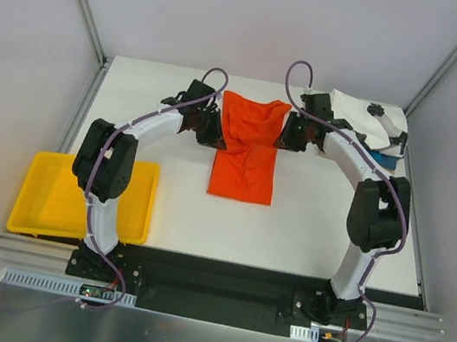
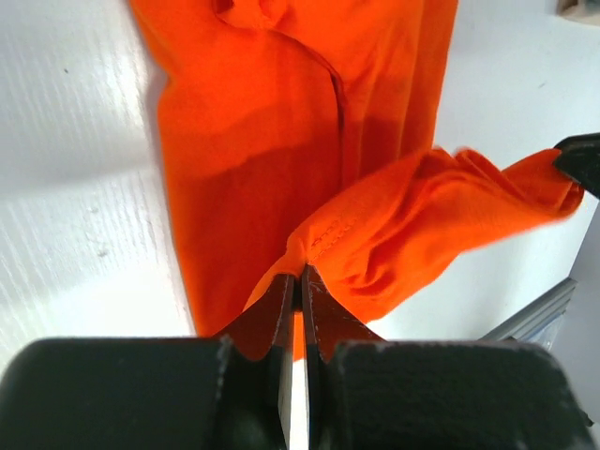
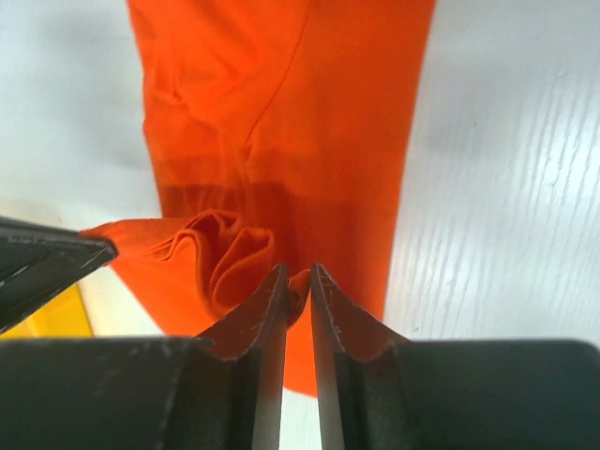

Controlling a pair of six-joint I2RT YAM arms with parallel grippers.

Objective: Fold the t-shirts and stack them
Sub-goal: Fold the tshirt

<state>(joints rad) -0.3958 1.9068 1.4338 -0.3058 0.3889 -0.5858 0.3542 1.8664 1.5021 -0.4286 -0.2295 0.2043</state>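
Note:
The orange-red t-shirt (image 1: 247, 152) lies in the middle of the table, folded into a narrow strip. Its middle is lifted off the table and sags between both grippers. My left gripper (image 1: 214, 131) is shut on the left side of the shirt (image 2: 375, 225), about midway along its length. My right gripper (image 1: 288, 134) is shut on the right side, about midway along its length. The white t-shirt with black marks (image 1: 369, 120) lies bunched at the back right corner. The teal-blue t-shirt (image 1: 387, 159) peeks out from under it.
A yellow plastic tray (image 1: 52, 203) sits at the front left, partly under the left arm. Metal frame posts stand at the back corners. The white table (image 1: 161, 204) runs to a black front rail.

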